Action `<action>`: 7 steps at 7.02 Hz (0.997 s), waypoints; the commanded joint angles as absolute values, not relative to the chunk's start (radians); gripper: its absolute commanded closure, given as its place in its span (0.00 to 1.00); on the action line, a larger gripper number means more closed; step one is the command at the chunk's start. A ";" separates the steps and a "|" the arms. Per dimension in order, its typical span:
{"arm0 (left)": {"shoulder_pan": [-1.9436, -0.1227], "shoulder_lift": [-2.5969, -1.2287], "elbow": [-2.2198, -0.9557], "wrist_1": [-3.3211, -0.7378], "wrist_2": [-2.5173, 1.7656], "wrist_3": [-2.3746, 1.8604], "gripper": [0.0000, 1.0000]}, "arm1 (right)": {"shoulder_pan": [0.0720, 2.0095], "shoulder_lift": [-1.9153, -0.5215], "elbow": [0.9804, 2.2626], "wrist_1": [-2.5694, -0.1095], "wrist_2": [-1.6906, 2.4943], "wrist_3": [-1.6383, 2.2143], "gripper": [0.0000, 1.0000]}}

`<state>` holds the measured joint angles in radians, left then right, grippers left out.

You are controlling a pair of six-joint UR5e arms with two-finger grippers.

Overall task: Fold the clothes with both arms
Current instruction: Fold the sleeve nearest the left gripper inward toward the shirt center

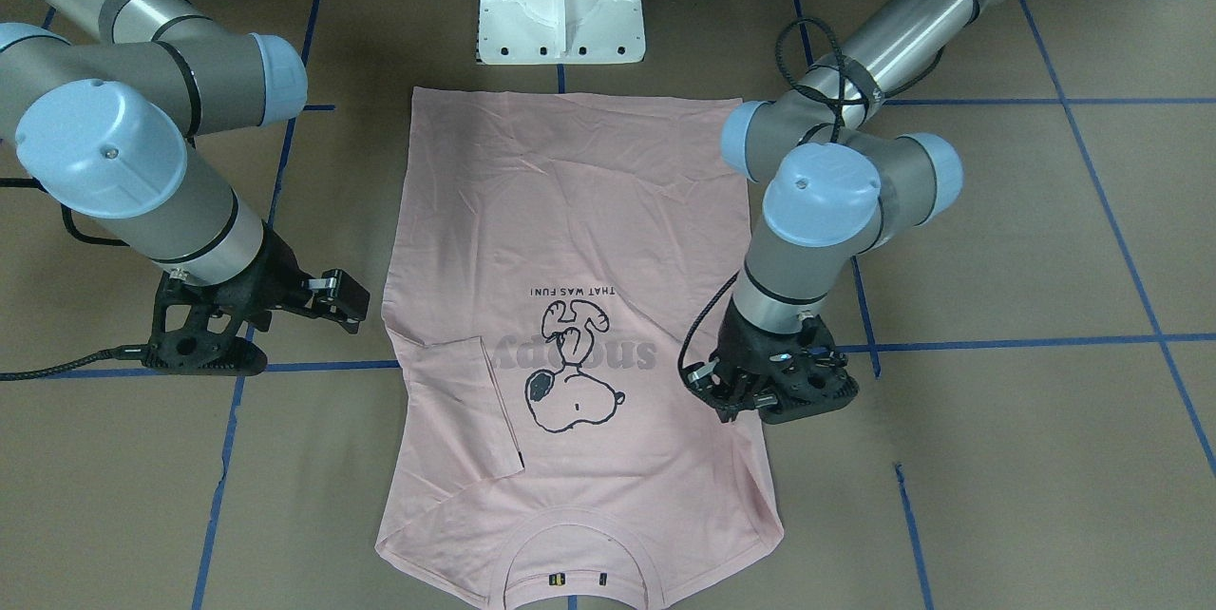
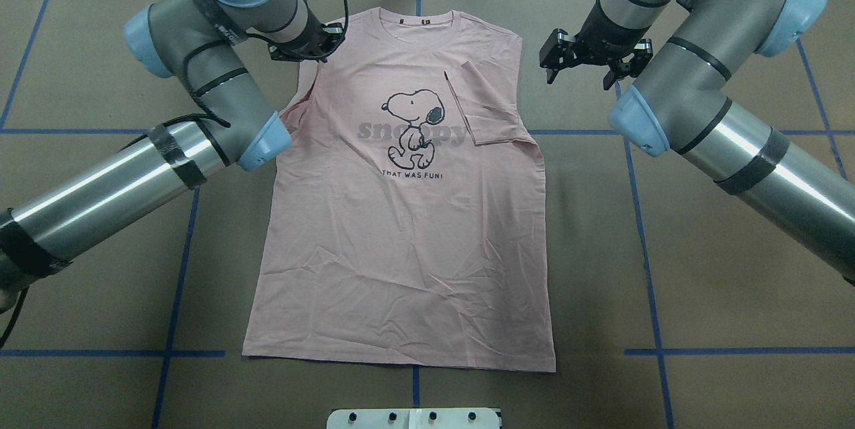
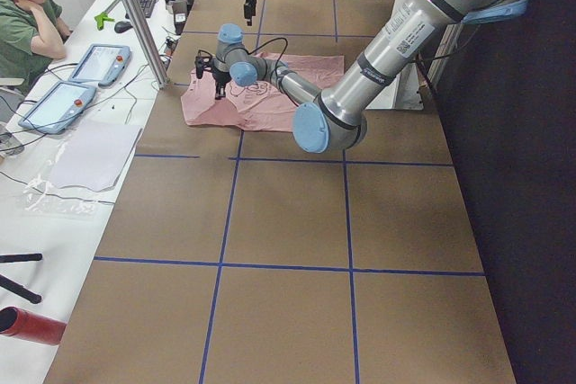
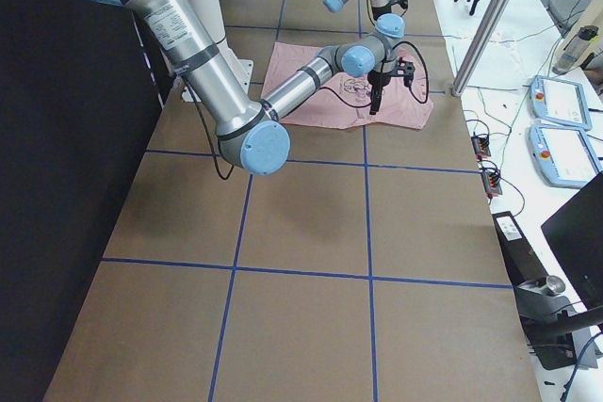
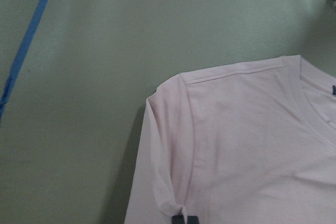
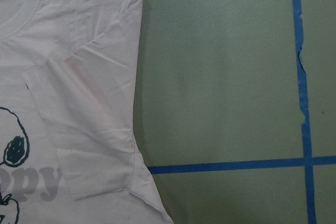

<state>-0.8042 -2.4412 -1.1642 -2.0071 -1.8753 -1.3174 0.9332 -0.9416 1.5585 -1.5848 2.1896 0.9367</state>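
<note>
The pale pink T-shirt (image 2: 401, 248) lies flat on the brown table, Snoopy print up, collar at the far edge from the robot's base. One sleeve (image 2: 484, 108) is folded inward over the chest. My left gripper (image 2: 314, 48) is low at the opposite shoulder. In the left wrist view its dark fingertips (image 5: 184, 219) are pinched together on sleeve fabric (image 5: 173, 182) that puckers toward them. My right gripper (image 2: 580, 75) hovers open over bare table just beside the folded sleeve, touching nothing. The right wrist view shows that sleeve (image 6: 84, 103) but no fingers.
The white pedestal (image 1: 560, 2) stands at the shirt's hem end. Blue tape lines (image 2: 634, 168) cross the brown table. A person (image 3: 22, 15) sits at a side desk with tablets (image 3: 99, 62) beyond the table's far edge.
</note>
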 commanded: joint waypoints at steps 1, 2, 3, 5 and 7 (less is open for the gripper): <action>-0.761 -2.534 -1.028 -2.075 -1.873 -1.403 1.00 | 0.934 -0.945 1.559 -1.583 2.191 0.936 0.00; -0.747 -2.531 -0.999 -2.135 -1.870 -1.420 0.77 | 0.933 -0.949 1.559 -1.583 2.191 0.937 0.00; -0.723 -2.520 -0.994 -2.187 -1.853 -1.414 0.01 | 0.931 -0.951 1.557 -1.583 2.189 0.937 0.00; -0.722 -2.520 -1.034 -2.191 -1.851 -1.419 0.00 | 0.924 -0.960 1.557 -1.583 2.191 0.939 0.00; -0.723 -2.441 -1.174 -2.116 -1.882 -1.411 0.00 | 0.872 -1.032 1.651 -1.557 2.198 1.018 0.00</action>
